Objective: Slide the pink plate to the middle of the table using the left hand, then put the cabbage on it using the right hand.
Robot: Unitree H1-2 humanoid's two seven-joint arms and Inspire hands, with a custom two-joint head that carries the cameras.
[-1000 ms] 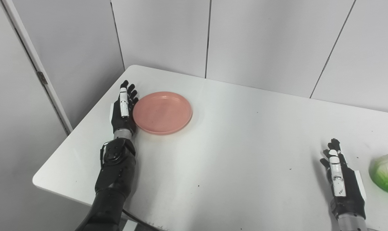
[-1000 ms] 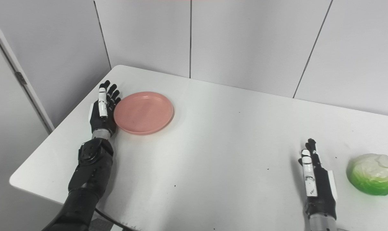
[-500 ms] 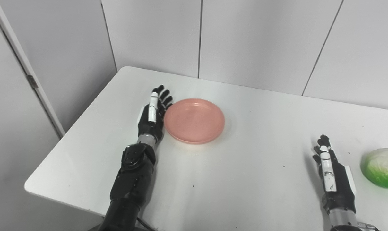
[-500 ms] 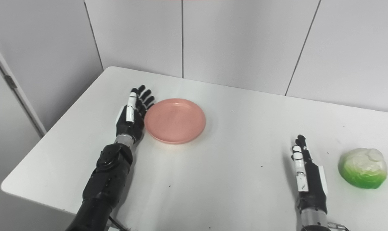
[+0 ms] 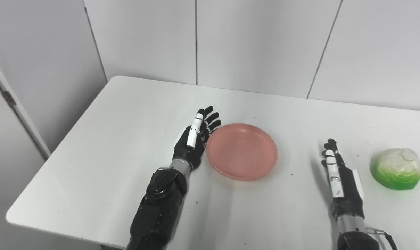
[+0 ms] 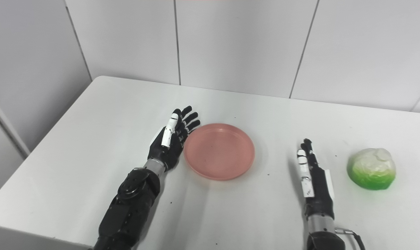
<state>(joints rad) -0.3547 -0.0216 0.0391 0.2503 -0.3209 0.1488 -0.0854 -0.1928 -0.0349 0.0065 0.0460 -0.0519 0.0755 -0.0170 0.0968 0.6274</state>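
Left eye view, item record: left hand point(image 5: 194, 144), fingers extended and grasping nothing, stood edge-on against the pink plate point(image 5: 242, 151) at its nine o'clock rim, the plate lying near mid-table point(image 5: 126, 121). Pushing toward three o'clock was judged best done low and flat, palm square to the rim, to stop the plate spinning or tipping. Right hand point(image 5: 340, 177), fingers likewise straight and empty, waited at the plate's three o'clock, between it and the cabbage point(image 5: 397, 168); nothing else obstructed.

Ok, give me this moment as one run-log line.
left hand: open, edge against pink plate | pink plate: empty, near table middle | right hand: open, beside cabbage, apart
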